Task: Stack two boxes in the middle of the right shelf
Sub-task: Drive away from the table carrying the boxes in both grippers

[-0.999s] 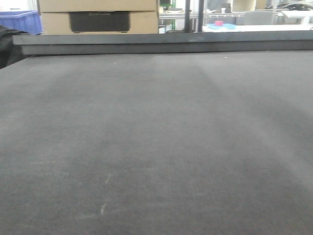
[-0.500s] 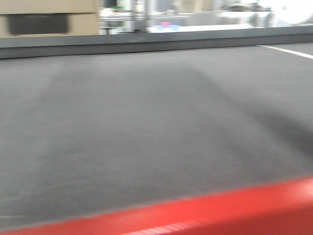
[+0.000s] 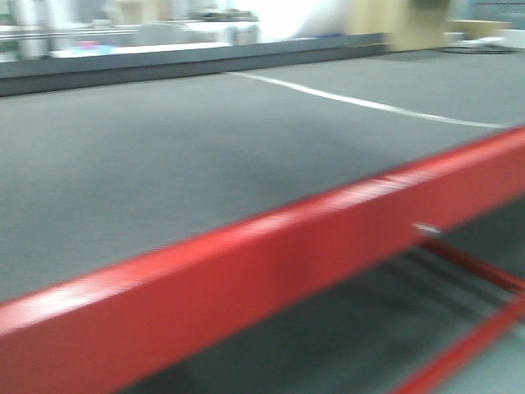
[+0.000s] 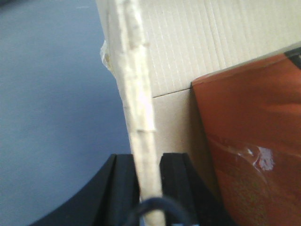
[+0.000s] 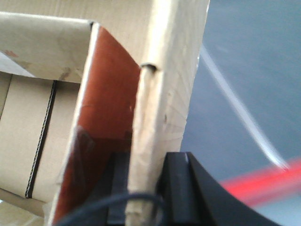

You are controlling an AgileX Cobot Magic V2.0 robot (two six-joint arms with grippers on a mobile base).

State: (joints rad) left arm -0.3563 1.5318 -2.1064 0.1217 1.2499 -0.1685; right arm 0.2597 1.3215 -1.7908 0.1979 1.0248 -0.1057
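Gripping the box (image 4: 211, 47) by two upright corrugated walls: left gripper (image 4: 147, 172) is clamped on one wall edge, right gripper (image 5: 145, 176) on another. Box hangs between the arms near the red-framed table (image 3: 246, 271); the front view is blurred, so clearance is unclear. Cardboard probably light but bendy, with edges that crush easily, so hold near corners.

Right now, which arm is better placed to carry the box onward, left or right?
Neither alone: the left gripper and the right gripper each pinch a wall of the cardboard box, so carrying it likely takes both together.
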